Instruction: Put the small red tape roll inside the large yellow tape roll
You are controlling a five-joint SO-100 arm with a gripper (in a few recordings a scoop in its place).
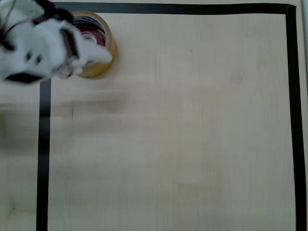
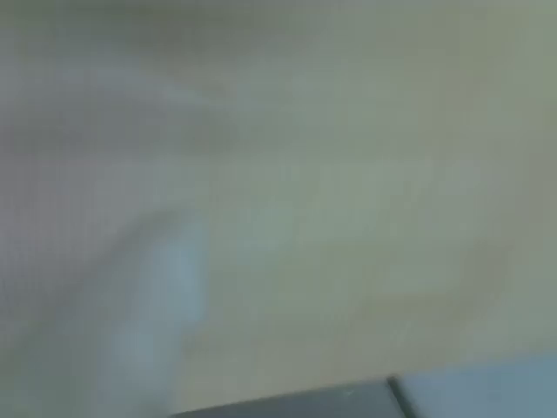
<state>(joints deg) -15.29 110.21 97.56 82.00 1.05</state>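
The large yellow tape roll (image 1: pixel 107 61) stands at the table's top left in the overhead view, just inside the black border. The small red tape roll (image 1: pixel 91 34) shows within its ring, partly covered by the arm. My white gripper (image 1: pixel 95 52) reaches from the left over the yellow roll, one pale finger lying across its right rim. Whether the fingers touch the red roll is hidden. The wrist view is heavily blurred, with a pale finger (image 2: pixel 157 296) at lower left over bare wood.
A black tape border (image 1: pixel 44 144) frames the light wooden table (image 1: pixel 183 134) along the left, top and right. Wide open wood stretches to the right of and below the rolls. A dark strip (image 2: pixel 296 402) crosses the bottom of the wrist view.
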